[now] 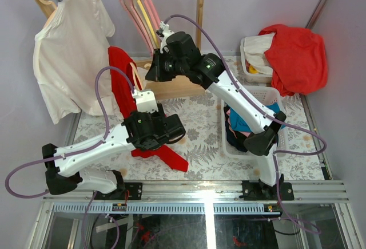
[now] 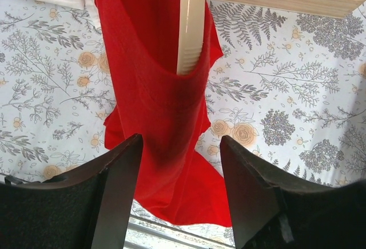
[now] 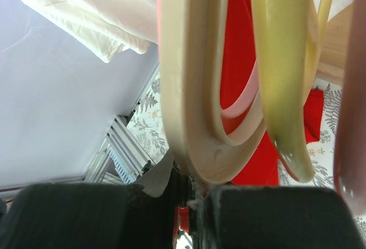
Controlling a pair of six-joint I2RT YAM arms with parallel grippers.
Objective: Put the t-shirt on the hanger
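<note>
The bright red t-shirt point(image 2: 154, 100) hung in soft, finely ribbed folds, and its lower hem trailed onto the floral-printed table cover point(image 2: 297, 106). The smooth cream hanger point(image 2: 190, 26) had one flat, rounded arm end tucked inside the cloth, which sagged around it like a pocket. The left gripper point(image 2: 180, 203) stood with its matte black jaws spread wide, the red fabric falling between them. The right gripper point(image 3: 189, 203) was clamped on the curved base of the hanger's wooden hook. A glossy yellow hanger point(image 3: 280, 60) hung just beside it, and a thin white t-shirt point(image 1: 71, 48) was draped to the left.
</note>
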